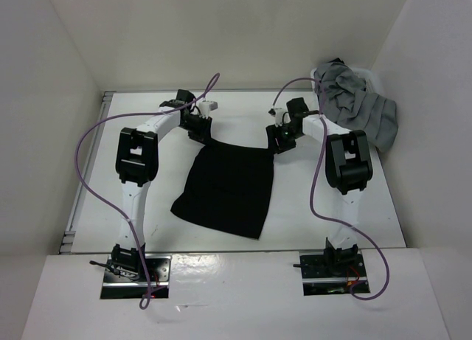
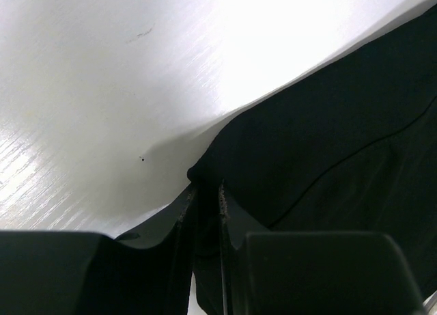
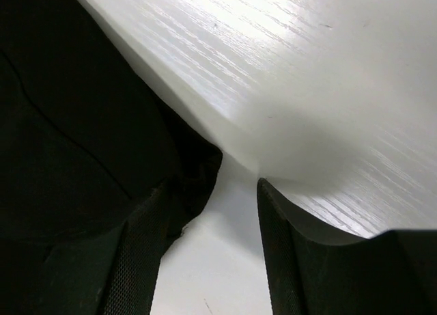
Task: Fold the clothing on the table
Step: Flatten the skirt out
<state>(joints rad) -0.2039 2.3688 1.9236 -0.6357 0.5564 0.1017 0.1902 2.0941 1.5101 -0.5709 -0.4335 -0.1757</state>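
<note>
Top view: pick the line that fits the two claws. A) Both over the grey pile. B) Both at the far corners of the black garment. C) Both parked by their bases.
B: the left claw and the right claw sit at the far corners of the black clothing, away from the grey pile.

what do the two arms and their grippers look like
Both the left arm and right arm have white links with blocky black joints. A purple cable loops along each. The left gripper and right gripper have flat black fingers with rough inner pads.
</note>
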